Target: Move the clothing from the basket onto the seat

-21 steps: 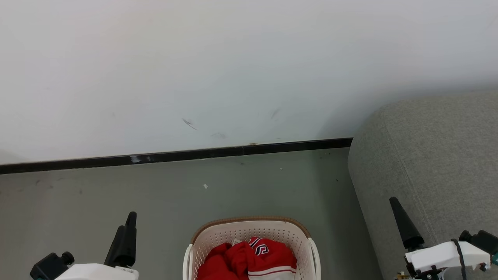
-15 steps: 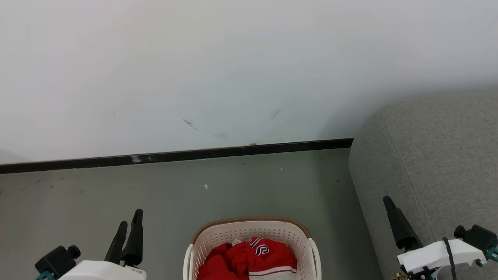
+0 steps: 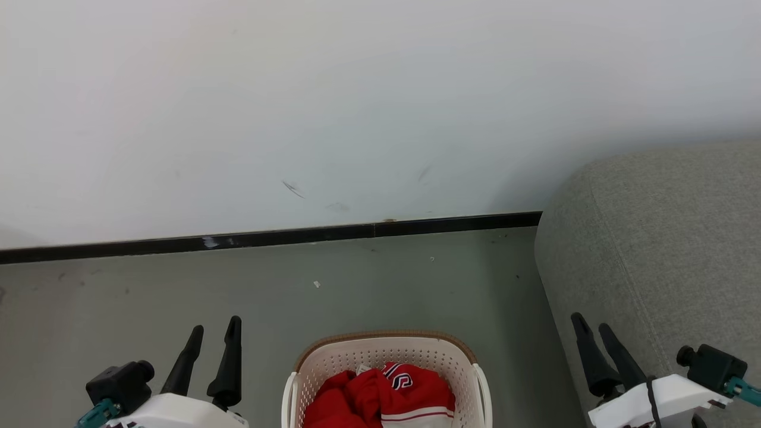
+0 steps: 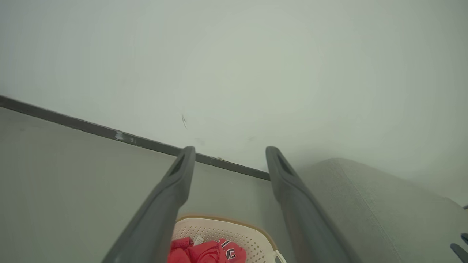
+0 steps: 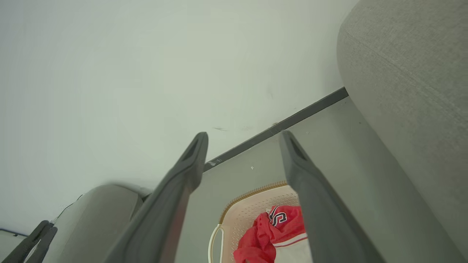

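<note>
A pale wall (image 3: 357,107) takes up the far half of the scene and meets the grey-green floor (image 3: 178,285) along a dark skirting strip (image 3: 267,238). The grey upholstered seat (image 3: 666,238) stands to the robot's right with its rounded corner close to the wall, near enough to the load that the carry should be short and sideways. The basket (image 3: 386,348) sits on the floor directly in front of the robot, just beside the seat's flank and apart from it, probably so that either arm can reach in. The clothing (image 3: 380,395) lies bunched inside the basket, red with a white panel and a black-and-white logo uppermost. None of it is on the seat, so the task looks barely begun. The left gripper (image 3: 216,326) hangs to the left of the basket, its jaws spread and empty. The right gripper (image 3: 590,322) is over the seat's near edge, its jaws likewise parted with nothing between them. Both point forward above basket level, seemingly poised to dip in for a first grasp
</note>
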